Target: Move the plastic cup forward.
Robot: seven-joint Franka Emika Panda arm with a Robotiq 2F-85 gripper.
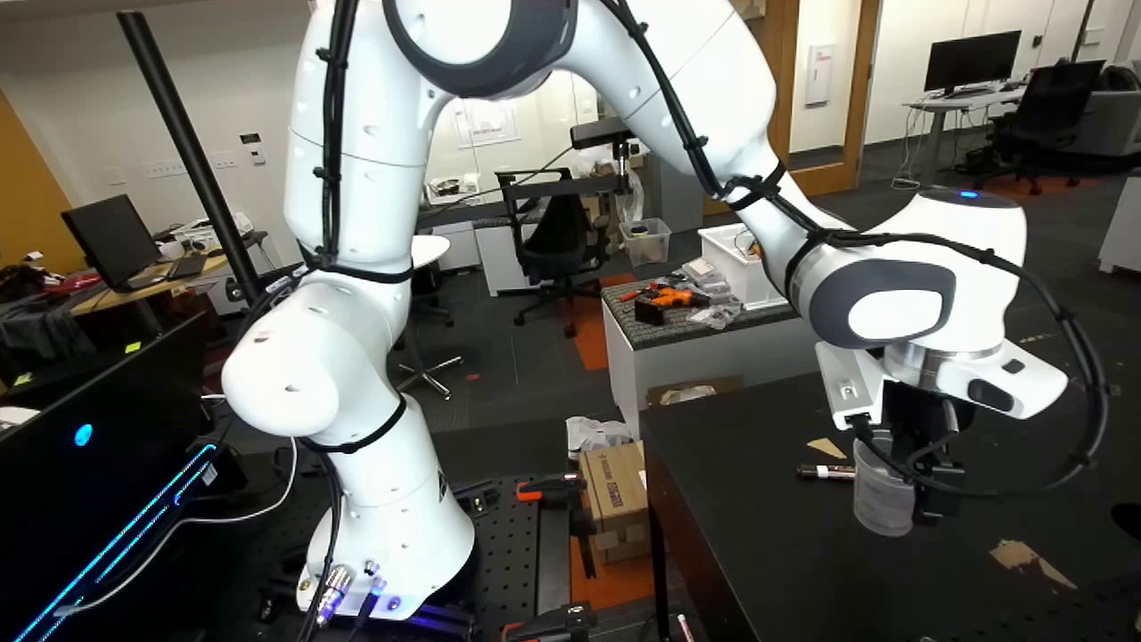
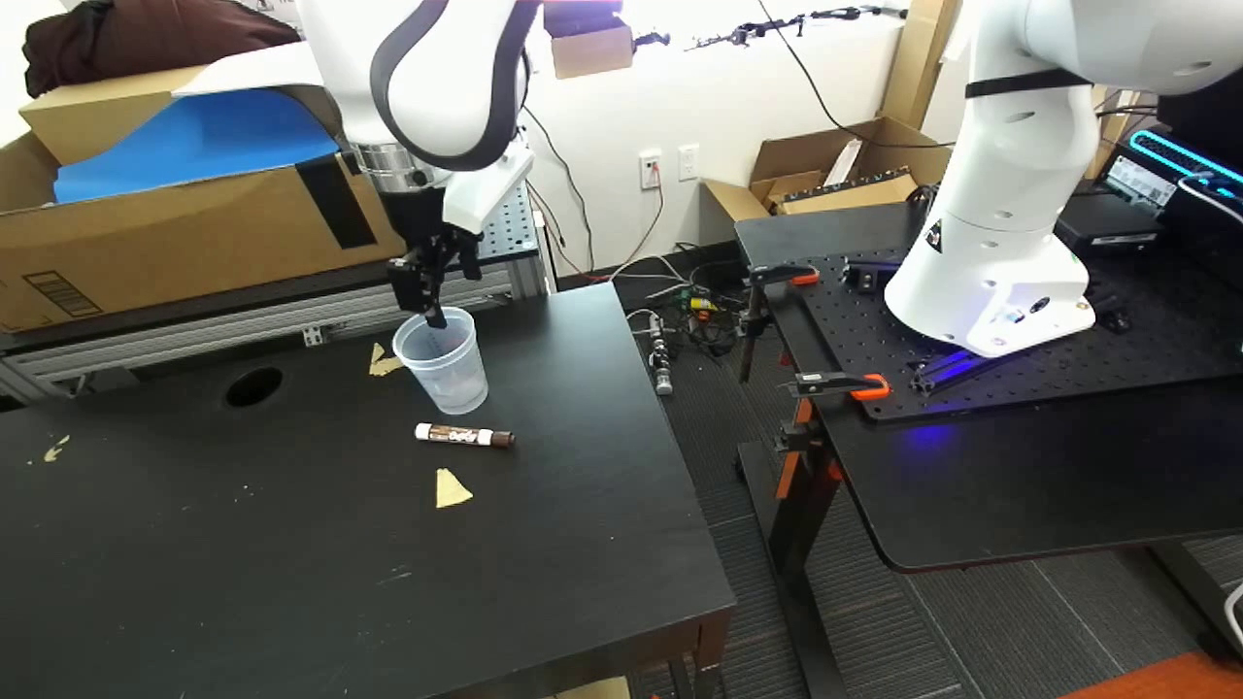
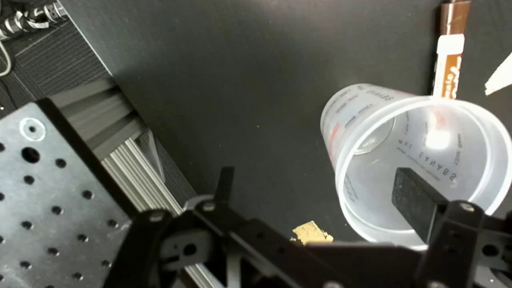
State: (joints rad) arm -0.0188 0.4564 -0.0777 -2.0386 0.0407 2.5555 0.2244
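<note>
The plastic cup (image 2: 449, 377), translucent with printed marks, stands upright on the black table in both exterior views (image 1: 881, 501). In the wrist view the cup (image 3: 362, 110) is at the right, its mouth facing the camera. My gripper (image 3: 317, 178) is open, with its fingers wide apart. One finger is over or just inside the cup's mouth; I cannot tell how deep. The other finger is outside the cup, apart from its wall. In an exterior view the gripper (image 2: 453, 291) is at the cup's rim. In another exterior view the gripper (image 1: 936, 504) is beside and partly in front of the cup.
A brown and white marker (image 2: 464, 435) lies close to the cup. Tan paper scraps (image 2: 453, 489) lie on the table (image 2: 291, 563). A round hole (image 2: 254, 386) is in the tabletop. A perforated metal platform (image 3: 56, 192) and a large cardboard box (image 2: 194, 243) are behind the table.
</note>
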